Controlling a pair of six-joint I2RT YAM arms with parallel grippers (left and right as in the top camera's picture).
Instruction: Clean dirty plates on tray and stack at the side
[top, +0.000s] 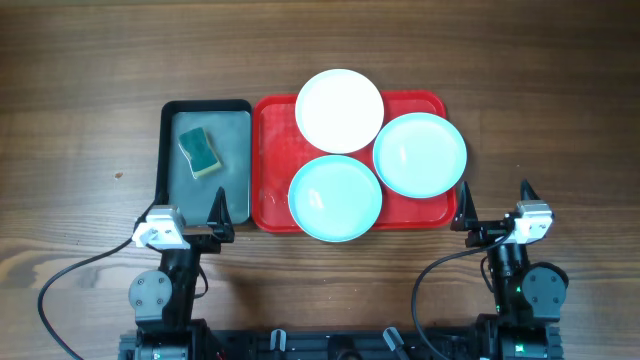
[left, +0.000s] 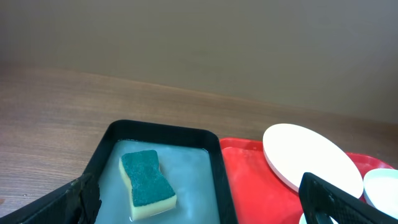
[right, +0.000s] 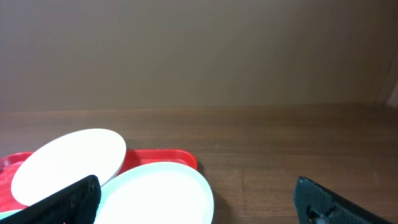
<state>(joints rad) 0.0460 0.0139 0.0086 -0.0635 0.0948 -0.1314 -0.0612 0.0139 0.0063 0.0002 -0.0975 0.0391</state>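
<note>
**A:** Where are the plates?

**B:** All three sit on the red tray (top: 270, 160), none stacked at the side yet. The white plate (top: 339, 110) is at the far edge, one aqua plate (top: 335, 198) at the near edge, and the other aqua plate (top: 420, 153) to the right, its rim hanging over the tray's right side. They crowd each other, touching or overlapping; I can't tell which from above.

**A:** And the arms?

**B:** Both are parked at the near edge of the bench (top: 80, 120). The left jaws and right jaws are both spread wide and hold nothing.

**A:** So what does the first move turn on?

**B:** The sponge (top: 200, 152), I'd say. It lies in the grey tray (top: 236, 150), straight ahead of the left jaws and well apart from the right ones (the whole red tray is between them). The left arm is plainly the nearer.

**A:** How does it lie?

**B:** Its long axis runs mostly away from the arm, slanting a little, with the far end to the left. The spread jaws would close across its narrow width with only a slight wrist turn.

**A:** And the right arm?

**B:** It's nearest the right-hand aqua plate, which lies ahead and a little to the left. Its overhanging rim looks like the easiest edge to grip.
</note>
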